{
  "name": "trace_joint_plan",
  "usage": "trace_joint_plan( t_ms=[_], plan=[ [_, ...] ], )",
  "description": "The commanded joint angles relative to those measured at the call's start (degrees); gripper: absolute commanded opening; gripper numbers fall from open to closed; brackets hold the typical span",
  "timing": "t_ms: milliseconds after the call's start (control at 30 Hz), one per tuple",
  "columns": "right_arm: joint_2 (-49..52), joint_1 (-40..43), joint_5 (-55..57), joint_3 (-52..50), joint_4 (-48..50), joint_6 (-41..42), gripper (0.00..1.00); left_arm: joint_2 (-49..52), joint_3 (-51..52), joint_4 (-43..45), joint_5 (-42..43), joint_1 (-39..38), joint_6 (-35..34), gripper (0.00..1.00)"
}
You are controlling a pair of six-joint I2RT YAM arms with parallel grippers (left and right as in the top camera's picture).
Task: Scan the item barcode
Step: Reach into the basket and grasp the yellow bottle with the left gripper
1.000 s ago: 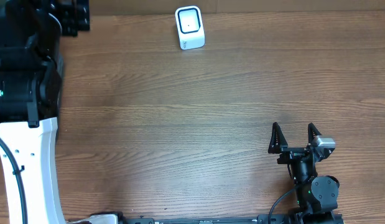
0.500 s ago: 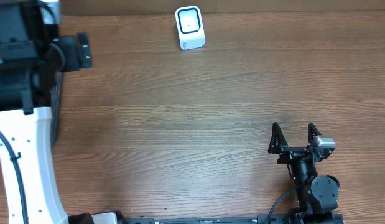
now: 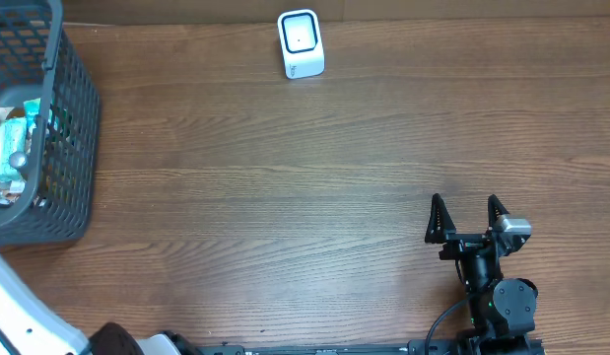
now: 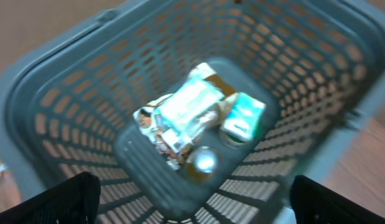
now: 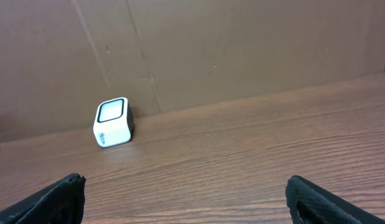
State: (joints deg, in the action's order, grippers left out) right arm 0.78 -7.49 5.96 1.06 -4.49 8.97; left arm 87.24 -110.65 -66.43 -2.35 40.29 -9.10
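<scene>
Packets (image 4: 189,111) in basket (image 3: 76,128) left, scanner (image 3: 301,44) far back

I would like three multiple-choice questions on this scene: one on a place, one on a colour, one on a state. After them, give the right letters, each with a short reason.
1. Where does the barcode scanner stand?
A. Inside the basket
B. Near the far edge of the table, on its own
C. Between the fingers of the right claw

2. What colour is the basket?
A. Dark grey
B. Red
C. White

3. In what state is the right claw?
A. Shut on the barcode scanner
B. Shut on a cup
C. Open and empty

Answers:
1 B: the overhead view shows it alone by the far edge.
2 A: its mesh walls are dark grey.
3 C: its fingers stand apart with only bare wood between them.
</scene>
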Motion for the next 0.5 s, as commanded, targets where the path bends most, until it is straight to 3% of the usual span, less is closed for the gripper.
trace_joint_plan(
  t_ms=[0,300,467],
  plan=[
    [-0.61,0.11,-0.09,-0.61,0.26,-0.28,1.0,2.8,-0.66,-0.15,4.35,3.67,2.01,1.0],
    [-0.61,0.11,-0.09,-0.61,0.26,-0.28,1.0,11.5,-0.61,-2.56,4.31,4.33,13.51,1.0],
    [-0.61,0.11,-0.09,-0.61,0.26,-0.28,1.0,15.85,-0.61,-3.23,4.33,4.31,14.34,1.0]
  ],
)
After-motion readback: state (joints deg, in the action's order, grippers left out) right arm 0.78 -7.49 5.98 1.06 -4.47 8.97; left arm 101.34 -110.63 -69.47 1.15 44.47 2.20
